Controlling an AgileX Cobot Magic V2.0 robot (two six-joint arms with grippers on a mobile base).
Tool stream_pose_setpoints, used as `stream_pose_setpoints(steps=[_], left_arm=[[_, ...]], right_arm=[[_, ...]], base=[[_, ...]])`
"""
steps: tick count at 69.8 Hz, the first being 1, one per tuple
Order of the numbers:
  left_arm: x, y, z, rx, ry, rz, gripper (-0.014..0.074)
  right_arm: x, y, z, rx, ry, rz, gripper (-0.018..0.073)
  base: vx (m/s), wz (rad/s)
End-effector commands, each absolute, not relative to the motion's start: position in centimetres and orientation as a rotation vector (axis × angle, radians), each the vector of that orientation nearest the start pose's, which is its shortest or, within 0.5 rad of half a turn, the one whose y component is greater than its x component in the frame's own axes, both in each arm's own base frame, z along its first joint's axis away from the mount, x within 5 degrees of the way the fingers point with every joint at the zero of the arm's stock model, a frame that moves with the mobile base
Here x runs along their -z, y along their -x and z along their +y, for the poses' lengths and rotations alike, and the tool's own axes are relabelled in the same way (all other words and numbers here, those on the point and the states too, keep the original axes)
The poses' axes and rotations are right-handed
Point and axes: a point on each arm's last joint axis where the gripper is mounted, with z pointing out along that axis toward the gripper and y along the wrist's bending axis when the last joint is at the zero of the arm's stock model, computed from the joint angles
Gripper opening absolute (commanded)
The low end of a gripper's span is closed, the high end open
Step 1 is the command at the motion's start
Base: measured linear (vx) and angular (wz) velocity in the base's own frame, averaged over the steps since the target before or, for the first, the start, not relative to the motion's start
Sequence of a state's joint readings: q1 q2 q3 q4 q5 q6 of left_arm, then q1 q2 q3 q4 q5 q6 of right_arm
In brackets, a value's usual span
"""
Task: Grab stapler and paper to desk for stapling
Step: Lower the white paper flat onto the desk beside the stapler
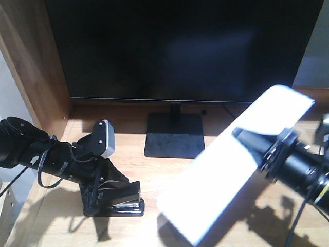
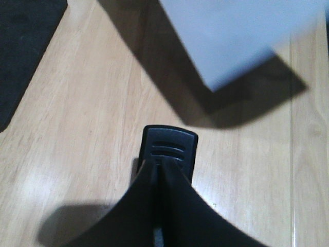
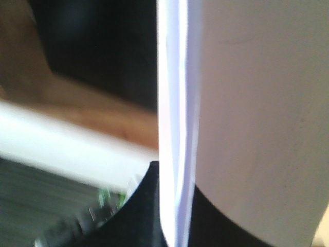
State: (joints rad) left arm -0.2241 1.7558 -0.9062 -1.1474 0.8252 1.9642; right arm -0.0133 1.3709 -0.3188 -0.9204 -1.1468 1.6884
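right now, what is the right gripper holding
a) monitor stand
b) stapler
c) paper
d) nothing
C: the right gripper is clamped on the paper, which hangs tilted over the desk, while the stapler is in the left gripper.

A large dark monitor (image 1: 180, 46) fills the view from 10 to 2 o'clock, with its square black base (image 1: 175, 135) at centre. A wooden side panel (image 1: 31, 56) rises at 10 o'clock. Strong light throws hard shadows.
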Motion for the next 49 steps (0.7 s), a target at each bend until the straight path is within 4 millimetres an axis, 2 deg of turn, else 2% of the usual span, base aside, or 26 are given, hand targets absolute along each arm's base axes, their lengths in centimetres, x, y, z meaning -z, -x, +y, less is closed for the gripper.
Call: stream_pose_setpoints(steps=[1, 17, 40, 49], left_arm=[[-19.4, -29.2, -13.4, 0.716, -1.488, 1.837, -0.0006], [-19.4, -29.2, -13.4, 0.716, -1.488, 1.837, -0.0006], [-19.4, -29.2, -13.4, 0.716, -1.488, 1.837, -0.0006], [-19.4, -29.2, -13.4, 0.716, -1.488, 1.837, -0.0006]], right_arm=[[-22.4, -20.1, 7.2, -1.701, -0.179, 1.728, -0.0003], [-20.2, -19.8, 7.9, -1.737, -0.113, 1.892, -0.0003], [-20.3, -18.3, 11.1, -1.841, 0.057, 1.942, -0.0003], [-21.1, -18.5, 12.2, -1.863, 0.147, 1.922, -0.0003]], base=[[0.00, 0.00], [0.00, 0.00], [0.00, 0.00], [0.00, 0.00]])
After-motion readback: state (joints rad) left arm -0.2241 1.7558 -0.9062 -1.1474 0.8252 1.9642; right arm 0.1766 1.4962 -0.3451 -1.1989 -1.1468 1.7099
